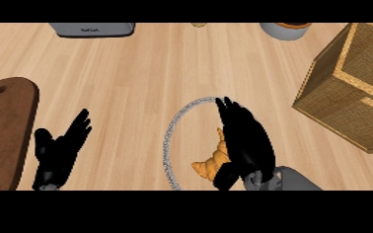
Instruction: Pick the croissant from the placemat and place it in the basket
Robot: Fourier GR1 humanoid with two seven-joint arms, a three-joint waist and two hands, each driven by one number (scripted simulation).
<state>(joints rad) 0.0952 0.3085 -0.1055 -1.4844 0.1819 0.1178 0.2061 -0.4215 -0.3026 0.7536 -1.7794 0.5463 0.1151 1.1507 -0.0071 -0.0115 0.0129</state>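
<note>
Looking steeply down at a pale wooden tabletop (146, 69), you see the task at an early stage, with nothing moved to its goal yet. The croissant (209, 164) lies on the round placemat (169, 138), low in the view and a little right of centre. Your right hand (247, 138) is directly over it, covering its right side. The fingers (235, 116) are stretched long and nearly straight, pointing away from you, and the thumb sits close to the pastry's near end. They do not look curled round the croissant, so judge the grasp as not yet made.

The wicker basket (339, 98) stands at the right edge, well apart from the placemat, and no croissant shows in the part of it that is visible. Your left hand (58, 150) rests at the lower left beside a dark wooden board (15, 128), with relaxed fingers that hold nothing.

What remains, as far as can be judged: closing on the croissant, lifting it, carrying it right and releasing it in the basket.
</note>
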